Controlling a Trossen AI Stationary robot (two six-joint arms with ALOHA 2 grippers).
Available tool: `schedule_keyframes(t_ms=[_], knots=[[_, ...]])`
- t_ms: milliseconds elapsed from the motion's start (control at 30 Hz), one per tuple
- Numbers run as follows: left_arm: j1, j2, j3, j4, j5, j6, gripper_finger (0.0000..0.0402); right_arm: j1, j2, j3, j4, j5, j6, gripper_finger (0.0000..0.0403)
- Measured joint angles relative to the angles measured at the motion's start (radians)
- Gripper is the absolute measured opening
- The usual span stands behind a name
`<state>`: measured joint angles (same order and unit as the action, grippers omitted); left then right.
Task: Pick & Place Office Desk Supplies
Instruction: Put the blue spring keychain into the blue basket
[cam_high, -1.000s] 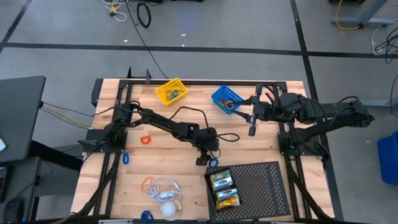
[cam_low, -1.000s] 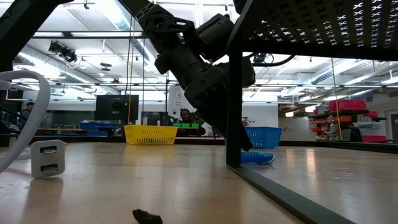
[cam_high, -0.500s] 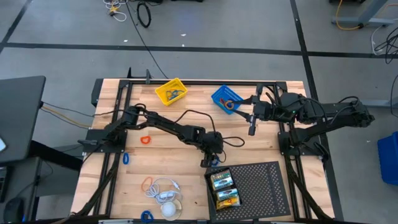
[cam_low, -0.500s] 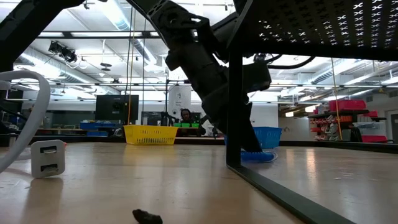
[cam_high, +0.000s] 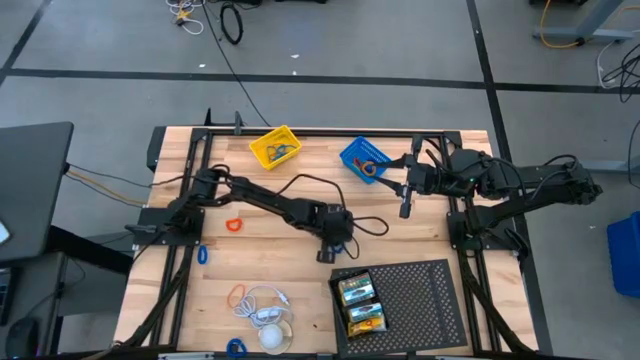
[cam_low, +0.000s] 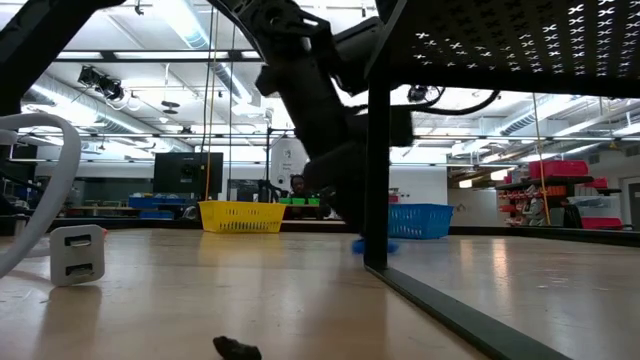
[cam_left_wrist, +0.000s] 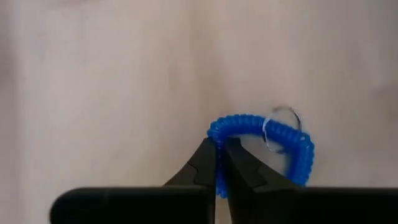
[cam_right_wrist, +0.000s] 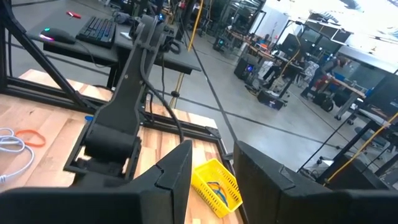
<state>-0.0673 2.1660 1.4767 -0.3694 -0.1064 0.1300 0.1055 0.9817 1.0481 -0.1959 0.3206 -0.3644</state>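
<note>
- Your nearest things on the bench (cam_high: 420, 240): white cable and charger (cam_high: 262, 310) at the front edge, an orange loop (cam_high: 238, 295) beside it, a blue loop (cam_high: 235, 347) at the very front.
- Black perforated tray (cam_high: 415, 295) sits front right; two yellow-and-green crayon boxes (cam_high: 357, 304) lie in its left part, one behind the other, their long sides running roughly left to right.
- Left pincer (cam_high: 328, 252) is just behind the tray's left corner, pointing down. In the left wrist view it is clenched on a blue coiled band (cam_left_wrist: 261, 146); the fingertips (cam_left_wrist: 209, 163) pinch the coil's edge.
- The band is held in the left pincer, an oval loop with its long axis across the wrist view; a thin metal ring (cam_left_wrist: 281, 127) sits on it. From above the band is mostly hidden under the pincer.
- In the low view a bit of blue shows at the bench surface behind the tray's leg, under the left arm.
- Farther left: a red loop (cam_high: 234, 225) mid-bench, another blue loop (cam_high: 202, 254) by the left frame.
- Right pincer (cam_high: 404, 205) hangs over the back right, fingers apart, grasping nothing, just in front of the blue basket (cam_high: 362, 158).
- Yellow basket (cam_high: 275, 147) stands at the back, left of the blue one; both hold small coloured items.
</note>
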Motion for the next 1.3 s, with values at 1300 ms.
schedule_keyframes(t_ms=[1300], knots=[[0.164,-0.302,0.001,-0.118,-0.436,0.21,0.001,-0.127,-0.003,-0.123,-0.114,0.124,0.054,0.0132]])
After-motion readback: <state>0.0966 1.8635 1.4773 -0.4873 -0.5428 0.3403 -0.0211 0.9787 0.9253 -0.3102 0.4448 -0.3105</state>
